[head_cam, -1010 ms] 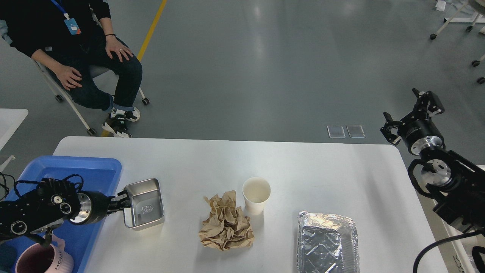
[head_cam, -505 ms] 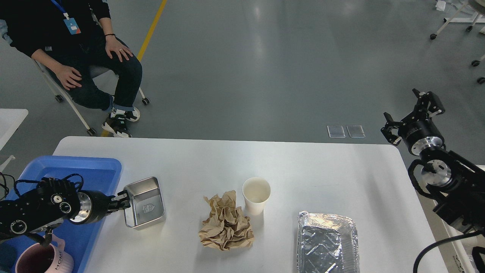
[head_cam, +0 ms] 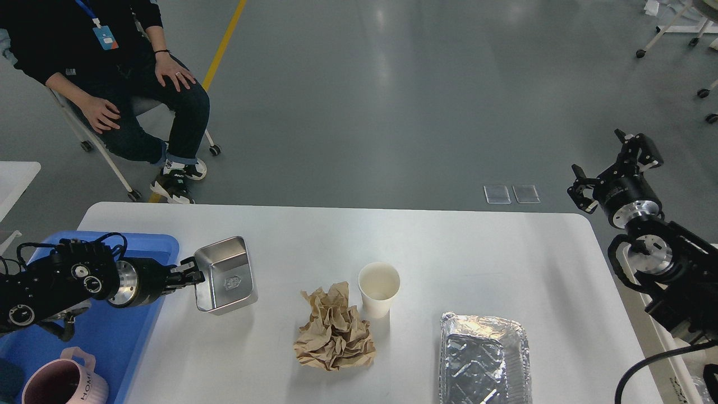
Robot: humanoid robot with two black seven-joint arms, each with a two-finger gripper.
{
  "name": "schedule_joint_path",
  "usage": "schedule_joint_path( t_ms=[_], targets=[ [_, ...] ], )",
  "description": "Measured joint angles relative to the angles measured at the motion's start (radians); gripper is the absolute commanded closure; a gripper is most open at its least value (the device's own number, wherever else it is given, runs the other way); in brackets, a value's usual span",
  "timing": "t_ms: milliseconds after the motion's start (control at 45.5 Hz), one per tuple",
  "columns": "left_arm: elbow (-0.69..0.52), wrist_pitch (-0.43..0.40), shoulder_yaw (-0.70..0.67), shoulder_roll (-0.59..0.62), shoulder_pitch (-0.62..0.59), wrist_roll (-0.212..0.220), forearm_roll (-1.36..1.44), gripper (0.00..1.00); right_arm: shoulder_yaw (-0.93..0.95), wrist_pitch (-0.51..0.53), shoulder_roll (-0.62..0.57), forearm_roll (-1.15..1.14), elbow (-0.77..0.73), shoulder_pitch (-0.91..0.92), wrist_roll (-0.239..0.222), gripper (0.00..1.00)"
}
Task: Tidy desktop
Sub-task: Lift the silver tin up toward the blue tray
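Observation:
The white desktop [head_cam: 460, 252] fills the lower view. My left gripper [head_cam: 190, 276] is shut on the near-left rim of a square steel tin [head_cam: 225, 275] and holds it lifted and tilted just right of the blue tray [head_cam: 106, 331]. A crumpled brown paper [head_cam: 335, 328], a white paper cup [head_cam: 379, 289] and a foil container [head_cam: 486, 359] sit on the desktop. My right gripper [head_cam: 611, 165] is open and empty, raised beyond the desktop's right edge.
A pink mug [head_cam: 64, 384] stands in the blue tray at the lower left. A seated person [head_cam: 112, 67] is beyond the far-left corner. Another white table's corner [head_cam: 14, 179] shows at the left edge.
My left gripper has lifted the steel tin off the desktop, moving it up and slightly right and tilting it. The right arm shifted only slightly.

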Motion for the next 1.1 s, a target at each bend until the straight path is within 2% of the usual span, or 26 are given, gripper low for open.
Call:
schedule_joint_path(
  t_ms=[132, 220, 351, 571, 747, 856, 944, 1098],
  targets=[
    [-0.009, 0.0, 0.001, 0.07, -0.002, -0.124, 0.002, 1.0, 0.0, 0.0, -0.011, 0.0, 0.001, 0.0, 0.0, 0.0],
    [-0.034, 0.001, 0.003, 0.134, 0.001, -0.159, 0.003, 1.0, 0.0, 0.0, -0.015, 0.0, 0.002, 0.002, 0.0, 0.0],
    [-0.109, -0.003, 0.007, 0.263, 0.009, -0.18, 0.003, 1.0, 0.0, 0.0, -0.017, 0.0, 0.004, 0.006, 0.0, 0.0],
    [-0.306, -0.016, 0.014, 0.529, 0.014, -0.182, 0.002, 1.0, 0.001, -0.004, -0.017, 0.0, 0.005, 0.015, -0.002, 0.0],
    [-0.43, -0.079, -0.005, 0.773, -0.007, -0.181, 0.002, 1.0, 0.001, -0.007, -0.017, 0.0, 0.005, 0.021, -0.002, 0.0],
    [-0.446, -0.148, -0.043, 0.914, -0.019, -0.186, 0.002, 1.0, 0.001, -0.008, -0.021, 0.0, 0.003, 0.022, -0.002, 0.0],
    [-0.446, -0.197, -0.082, 1.004, -0.021, -0.206, 0.001, 1.0, 0.0, -0.008, -0.026, 0.0, 0.002, 0.022, -0.002, 0.0],
    [-0.433, -0.249, -0.149, 1.08, -0.026, -0.241, -0.006, 1.0, 0.0, -0.008, -0.028, -0.001, 0.001, 0.025, -0.002, 0.0]
  ],
)
